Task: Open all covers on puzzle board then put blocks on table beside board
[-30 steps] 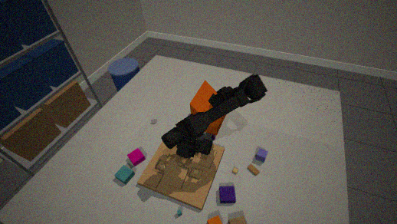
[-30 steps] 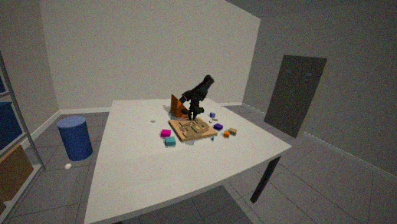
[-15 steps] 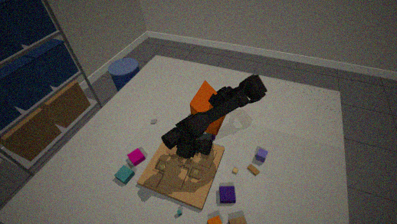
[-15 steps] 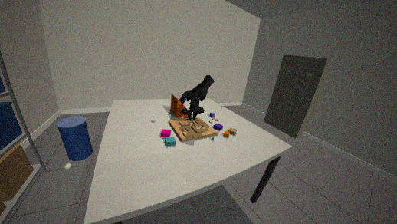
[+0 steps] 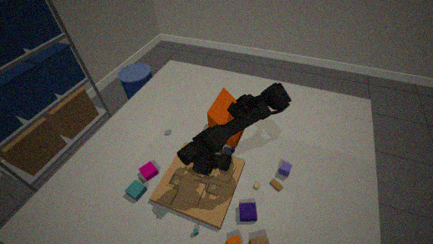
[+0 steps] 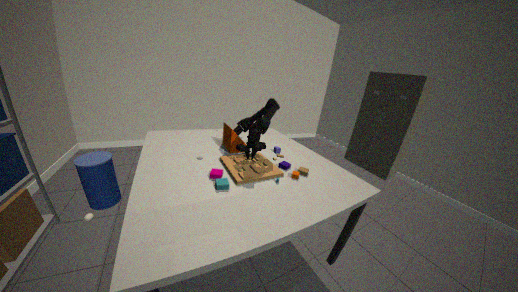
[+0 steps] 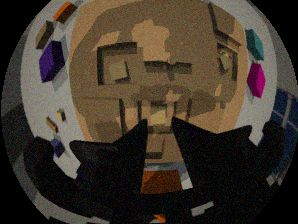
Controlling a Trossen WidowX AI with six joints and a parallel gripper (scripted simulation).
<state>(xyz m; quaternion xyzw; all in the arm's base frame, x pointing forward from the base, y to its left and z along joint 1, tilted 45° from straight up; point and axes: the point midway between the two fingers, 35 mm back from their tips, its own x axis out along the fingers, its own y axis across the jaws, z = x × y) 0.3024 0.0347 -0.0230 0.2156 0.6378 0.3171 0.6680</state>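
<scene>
The wooden puzzle board (image 5: 221,215) (image 6: 276,175) (image 7: 150,35) lies on the table, partly under the arm's shadow. In the wrist view, one tan block (image 7: 119,71) shows in a square recess at the left, another tan block (image 7: 225,62) in a recess at the right. A third tan block (image 7: 158,115) shows between two rails near the fingertips. Flat cover-like pieces are the same wood colour, so which are open is hard to tell. My gripper (image 5: 203,171) (image 6: 251,157) (image 7: 159,121) is partly open and empty, pointing down over the board's far part, fingertips either side of the third block in the wrist view.
An orange upright panel (image 5: 221,109) (image 6: 231,138) stands behind the board. Magenta (image 5: 148,170) and teal (image 5: 135,190) blocks lie left of it. Purple (image 5: 247,211), lilac (image 5: 285,168), orange (image 5: 234,240) and small tan (image 5: 257,185) blocks lie right or in front.
</scene>
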